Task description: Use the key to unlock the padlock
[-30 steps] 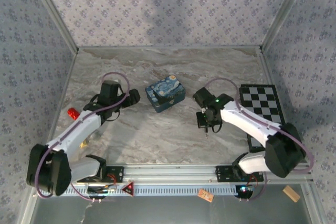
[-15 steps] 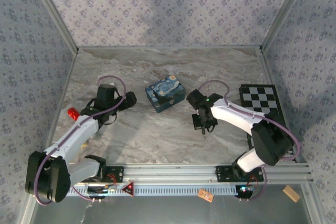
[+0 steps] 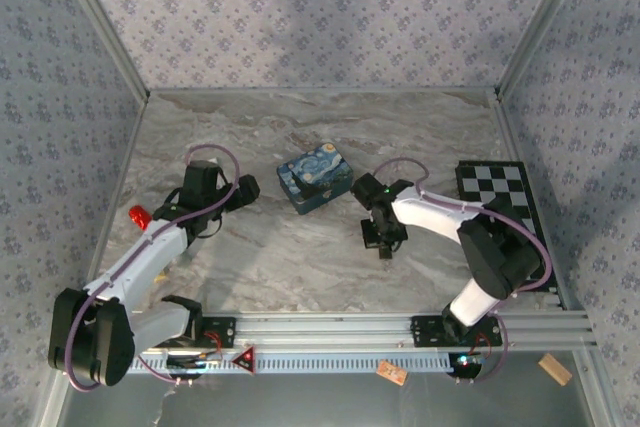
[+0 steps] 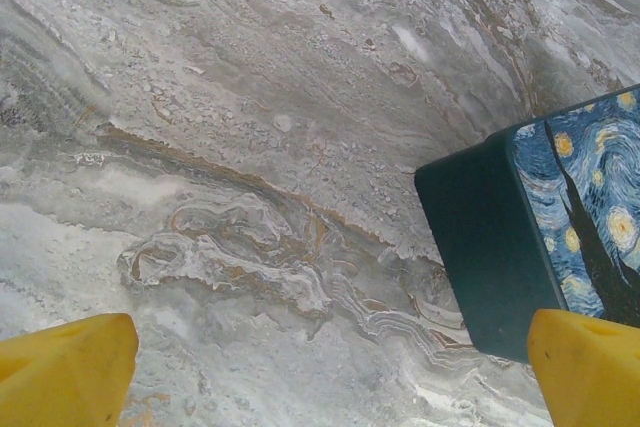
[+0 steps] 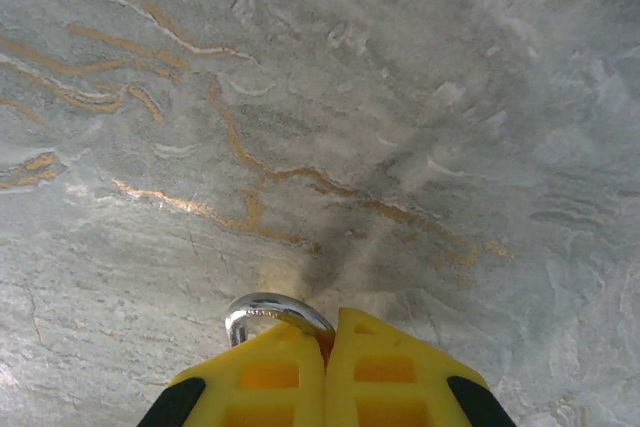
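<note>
The right arm bends at the elbow, forearm reaching left; the right pincer [image 5: 330,342] pinches the padlock [image 5: 262,307] by its silvery loop over the table [image 5: 300,97]. The left pincer [image 4: 330,367], spread wide, hangs beside the blue box [image 4: 480,247].

Light in the top view is even and diffuse: the marble tabletop [image 3: 300,277] reads bright, and broad soft shadows cross the patterned back wall [image 3: 300,7]. In the left wrist view, treat the yellow fingers [image 4: 65,372] of the left gripper [image 4: 325,372] as out of focus; the stone veining is sharp. In the right wrist view, note the soft dark shadow ahead of the right gripper [image 5: 327,327] and the bright glint on the metal loop [image 5: 268,302].
</note>
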{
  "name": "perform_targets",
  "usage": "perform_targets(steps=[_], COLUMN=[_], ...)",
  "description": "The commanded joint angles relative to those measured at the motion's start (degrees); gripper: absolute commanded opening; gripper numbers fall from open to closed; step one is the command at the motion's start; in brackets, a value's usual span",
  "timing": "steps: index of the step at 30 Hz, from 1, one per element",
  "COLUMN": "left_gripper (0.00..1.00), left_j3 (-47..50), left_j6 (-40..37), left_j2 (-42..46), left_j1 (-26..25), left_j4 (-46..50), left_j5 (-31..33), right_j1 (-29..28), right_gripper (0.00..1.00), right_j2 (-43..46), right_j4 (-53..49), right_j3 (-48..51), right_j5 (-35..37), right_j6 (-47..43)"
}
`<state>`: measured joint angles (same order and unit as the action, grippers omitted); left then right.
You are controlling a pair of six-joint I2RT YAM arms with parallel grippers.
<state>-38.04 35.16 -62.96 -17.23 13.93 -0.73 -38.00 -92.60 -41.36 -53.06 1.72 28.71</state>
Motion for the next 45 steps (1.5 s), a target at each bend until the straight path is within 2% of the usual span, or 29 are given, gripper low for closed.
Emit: perform_targets(steps=[1,3,6,11,13,19,21,22,24,26,30,31,32,34,37,40,42,45], left_gripper=[1.00,1.00,1.00,1.00,1.00,1.00,1.00,1.00,1.00,1.00,1.00,1.00,1.00,1.00,1.00,1.00,1.00,1.00], left_j3=[0.07,-0.01,-0.08,-0.18,-0.36,-2.98,-5.38,-6.23,-6.93,-5.80,-2.83,-1.36,0.15,1.75,0.90,1.32,4.19,6.85], left_j6=[-0.09,-0.17,-0.23,-0.63,-0.79,-3.32,-4.80,-5.72,-7.48,-10.20,-9.58,-9.77,-10.37,-11.84,-11.65,-13.14,-16.13,-17.77], left_j2=[1.74,1.80,1.79,1.87,2.01,3.29,4.72,5.79,7.70,9.28,11.01,11.58,11.97,11.84,9.58,7.08,5.67,4.14], left_j1=[0.61,0.71,0.89,1.04,1.14,1.31,1.33,1.32,1.32,1.23,2.03,2.03,2.02,2.03,2.47,4.98,5.76,6.70], left_j4=[0.62,0.74,0.75,1.00,1.30,4.44,6.40,6.41,5.77,3.25,-0.61,-3.40,-6.43,-10.24,-9.36,-10.44,-16.55,-20.50], left_j5=[0.38,0.38,0.38,0.73,0.89,3.66,5.65,6.25,8.17,11.94,24.06,26.11,27.97,32.24,44.70,46.11,46.00,46.00], right_j1=[0.29,0.21,-0.31,-0.76,-0.85,-1.33,-1.76,-2.06,-1.74,-0.02,3.34,4.43,5.34,7.82,13.18,19.02,22.59,25.53], right_gripper=[0.00,0.00,0.21,0.39,0.44,0.50,0.54,0.63,0.78,0.83,0.94,1.00,1.00,1.00,1.00,1.00,1.00,1.00], right_j2=[-0.66,-0.48,0.42,3.10,4.67,13.05,18.27,21.80,29.09,36.24,45.22,46.96,48.53,51.41,54.64,53.04,50.27,46.58], right_j4=[-0.12,-0.27,-0.64,-1.84,-2.69,-6.82,-7.36,-6.70,-3.17,4.82,19.66,22.94,24.53,28.59,40.24,43.59,43.25,44.10], right_j3=[0.33,0.24,0.16,0.17,0.01,-2.44,-3.28,-2.98,-0.60,3.55,9.79,11.26,12.45,15.64,22.17,24.23,24.36,25.27], right_j5=[0.15,0.15,0.84,1.98,2.53,4.42,7.89,12.16,17.06,20.64,24.74,27.02,30.99,33.89,29.45,25.87,24.20,22.78], right_j6=[0.56,0.32,-0.36,-0.41,-0.58,-3.28,-4.84,-4.85,-4.73,-6.27,-8.52,-8.79,-7.49,-7.31,-13.41,-14.31,-13.77,-13.99])
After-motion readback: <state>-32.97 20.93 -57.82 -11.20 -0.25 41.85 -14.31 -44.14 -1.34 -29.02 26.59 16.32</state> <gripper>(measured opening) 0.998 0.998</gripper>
